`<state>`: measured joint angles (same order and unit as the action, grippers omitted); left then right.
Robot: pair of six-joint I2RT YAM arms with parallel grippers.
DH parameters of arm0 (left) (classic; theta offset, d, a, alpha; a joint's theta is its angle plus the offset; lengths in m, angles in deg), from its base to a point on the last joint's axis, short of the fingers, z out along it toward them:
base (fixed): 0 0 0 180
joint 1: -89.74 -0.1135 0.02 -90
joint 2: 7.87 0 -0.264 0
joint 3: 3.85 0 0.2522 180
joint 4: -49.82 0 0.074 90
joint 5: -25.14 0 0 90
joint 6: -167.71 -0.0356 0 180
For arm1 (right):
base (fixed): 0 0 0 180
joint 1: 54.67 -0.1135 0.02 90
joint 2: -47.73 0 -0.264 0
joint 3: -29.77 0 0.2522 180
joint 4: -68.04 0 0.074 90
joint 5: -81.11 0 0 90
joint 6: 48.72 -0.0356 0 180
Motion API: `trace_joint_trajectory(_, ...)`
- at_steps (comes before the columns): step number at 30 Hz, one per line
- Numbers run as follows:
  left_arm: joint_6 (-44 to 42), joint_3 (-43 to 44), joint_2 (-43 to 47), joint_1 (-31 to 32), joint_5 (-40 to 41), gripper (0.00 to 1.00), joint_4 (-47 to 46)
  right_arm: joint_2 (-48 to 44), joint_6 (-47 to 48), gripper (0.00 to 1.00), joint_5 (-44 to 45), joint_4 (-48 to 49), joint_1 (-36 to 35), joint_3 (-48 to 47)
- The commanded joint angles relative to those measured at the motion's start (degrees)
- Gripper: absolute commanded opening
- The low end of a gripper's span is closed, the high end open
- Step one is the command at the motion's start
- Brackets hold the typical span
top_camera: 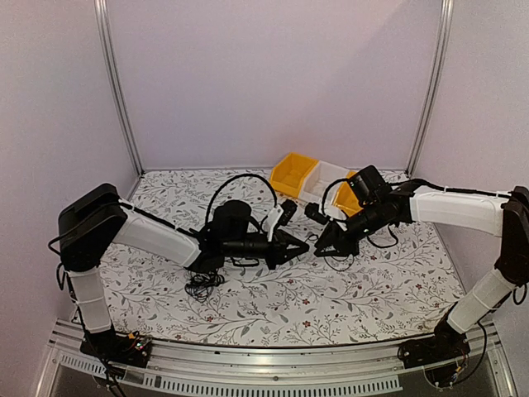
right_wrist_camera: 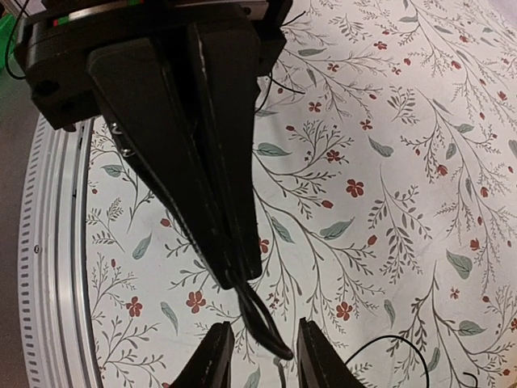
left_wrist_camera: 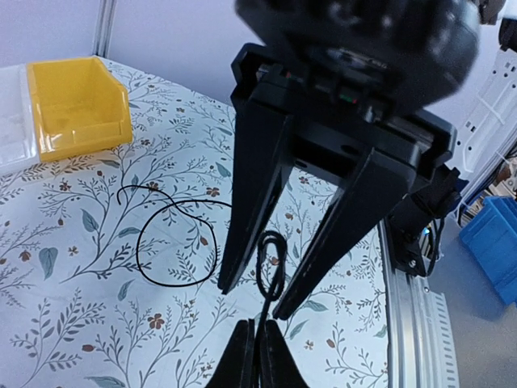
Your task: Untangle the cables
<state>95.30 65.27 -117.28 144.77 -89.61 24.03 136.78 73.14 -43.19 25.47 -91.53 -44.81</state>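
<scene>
Top external: yellow bin [top_camera: 294, 175] beyond cables [top_camera: 203, 285]

Flat table in white flowery cloth [top_camera: 273, 306], carrying two yellow plastic bins [top_camera: 294, 174], one white plastic bin [top_camera: 324, 180] and scribbly thin black wires [top_camera: 202, 285].

Two robot arms are showing over one floral-print table [top_camera: 273, 310]: a left arm [top_camera: 157, 236] and a right arm [top_camera: 455, 207]. Each is carrying one two-finger gripper, making two: the left gripper [top_camera: 307, 245] and the right gripper [top_camera: 317, 251]. Three bins are sitting at the back: a yellow bin [top_camera: 293, 172], a white bin [top_camera: 326, 178] and a second yellow bin [top_camera: 347, 201]. Thin black cables [top_camera: 202, 285] are showing as two loose clumps from overhead; the separate wires are too tangled for counting.
</scene>
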Motion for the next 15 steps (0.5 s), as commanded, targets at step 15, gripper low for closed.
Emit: trace_joint_trajectory(15,0.3,0.3,0.9,0.6,-4.1,0.0,-1.4,-6.7,5.6,0.34,7.1,-1.0,-0.3,-2.0)
